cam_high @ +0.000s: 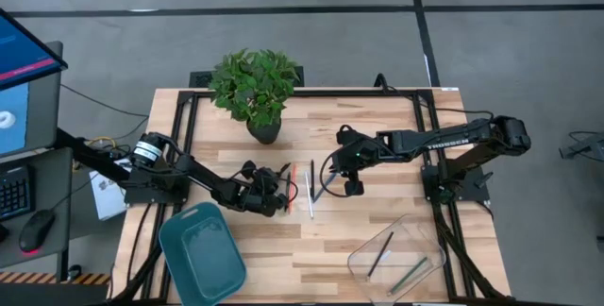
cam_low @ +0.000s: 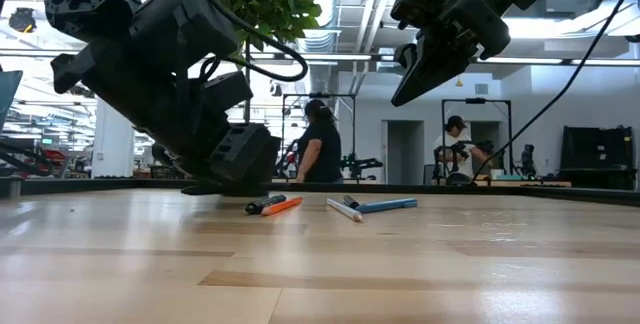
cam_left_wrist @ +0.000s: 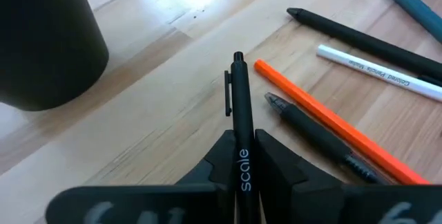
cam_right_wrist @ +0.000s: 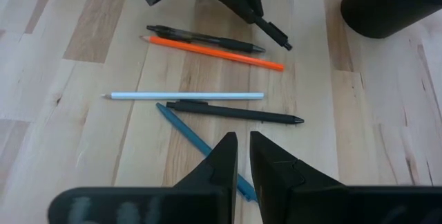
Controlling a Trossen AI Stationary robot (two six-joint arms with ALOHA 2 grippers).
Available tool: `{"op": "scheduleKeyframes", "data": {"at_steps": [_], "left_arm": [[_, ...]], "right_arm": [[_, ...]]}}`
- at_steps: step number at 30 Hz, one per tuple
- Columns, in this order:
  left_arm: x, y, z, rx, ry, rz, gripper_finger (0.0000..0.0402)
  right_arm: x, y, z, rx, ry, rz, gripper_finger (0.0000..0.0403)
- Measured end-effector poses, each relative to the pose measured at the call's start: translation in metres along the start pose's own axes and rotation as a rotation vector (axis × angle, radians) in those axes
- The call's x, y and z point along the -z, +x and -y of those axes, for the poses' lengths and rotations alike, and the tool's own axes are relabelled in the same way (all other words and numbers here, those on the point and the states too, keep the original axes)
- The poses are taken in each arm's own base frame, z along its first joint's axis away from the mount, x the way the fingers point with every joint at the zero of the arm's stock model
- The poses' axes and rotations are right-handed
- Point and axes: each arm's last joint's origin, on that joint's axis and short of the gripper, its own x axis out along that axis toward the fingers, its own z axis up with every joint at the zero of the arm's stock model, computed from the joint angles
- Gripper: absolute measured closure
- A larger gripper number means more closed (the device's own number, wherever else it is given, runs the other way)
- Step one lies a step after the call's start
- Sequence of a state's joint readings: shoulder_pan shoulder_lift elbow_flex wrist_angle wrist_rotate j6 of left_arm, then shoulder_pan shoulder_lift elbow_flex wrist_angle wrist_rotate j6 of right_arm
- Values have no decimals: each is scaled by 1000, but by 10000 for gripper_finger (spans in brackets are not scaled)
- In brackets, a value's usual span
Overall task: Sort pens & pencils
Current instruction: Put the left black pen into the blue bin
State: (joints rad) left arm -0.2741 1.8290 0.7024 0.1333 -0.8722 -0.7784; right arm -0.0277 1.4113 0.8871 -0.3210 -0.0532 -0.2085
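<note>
My left gripper (cam_left_wrist: pixel 240 137) is shut on a black pen (cam_left_wrist: pixel 239 99) printed "scale", low over the wood beside the plant pot (cam_left_wrist: pixel 41 44). Five more pens & pencils lie loose on the table. They are an orange pencil (cam_right_wrist: pixel 221 52), a black pen (cam_right_wrist: pixel 204 39) beside it, a white pencil (cam_right_wrist: pixel 186 96), another black pen (cam_right_wrist: pixel 235 112) and a teal pen (cam_right_wrist: pixel 190 135). My right gripper (cam_right_wrist: pixel 243 144) hangs slightly open above the teal pen, well clear of it, holding nothing. In the low view it stands high (cam_low: pixel 402 96). My left gripper pinches the black pen's barrel (cam_left_wrist: pixel 242 156) between its two fingers, with the pen lying along the fingers. The clip end (cam_left_wrist: pixel 237 65) sticks out past the fingertips, slanting down toward the table. I cannot tell whether that end touches the wood.
A teal tray (cam_high: pixel 201 254) sits at the near left. A clear box (cam_high: pixel 429 249) at the near right holds two sticks. The potted plant (cam_high: pixel 257 84) stands at the far side, close to the left gripper. Bare wood lies in the near middle. People stand in the room beyond the table.
</note>
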Motion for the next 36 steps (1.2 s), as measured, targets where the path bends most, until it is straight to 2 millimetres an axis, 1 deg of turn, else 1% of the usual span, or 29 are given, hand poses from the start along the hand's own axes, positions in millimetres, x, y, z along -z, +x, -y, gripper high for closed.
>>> {"op": "scheduleKeyframes", "data": {"at_steps": [3, 6, 13, 17, 21, 25, 27, 31, 36], "left_arm": [[-2, -1, 1, 5, 1, 11, 381], [-11, -5, 2, 17, -11, 33, 382], [-53, -32, 7, 42, 20, 156, 381], [-75, -50, 5, 63, 40, 188, 382], [-93, -66, -3, 60, 78, 196, 382], [-104, -79, -15, 73, 115, 185, 382], [-106, -87, -25, 92, 153, 145, 382], [-110, -105, -45, 162, 167, 62, 382], [-111, -137, -65, 252, 139, 30, 382]], "right_arm": [[0, 0, 0, 0, 0, 0, 340], [0, 0, 0, 0, 0, 0, 340], [1, 0, 0, -3, 18, -11, 340], [2, 0, -1, -7, 19, -20, 340], [2, 0, -1, -7, 22, -20, 340], [1, 0, -2, -9, 23, -14, 340], [0, 0, -4, -12, 15, -2, 340], [-2, 1, -10, -26, -1, 2, 340], [-2, 1, -15, -40, -2, -5, 340]]}}
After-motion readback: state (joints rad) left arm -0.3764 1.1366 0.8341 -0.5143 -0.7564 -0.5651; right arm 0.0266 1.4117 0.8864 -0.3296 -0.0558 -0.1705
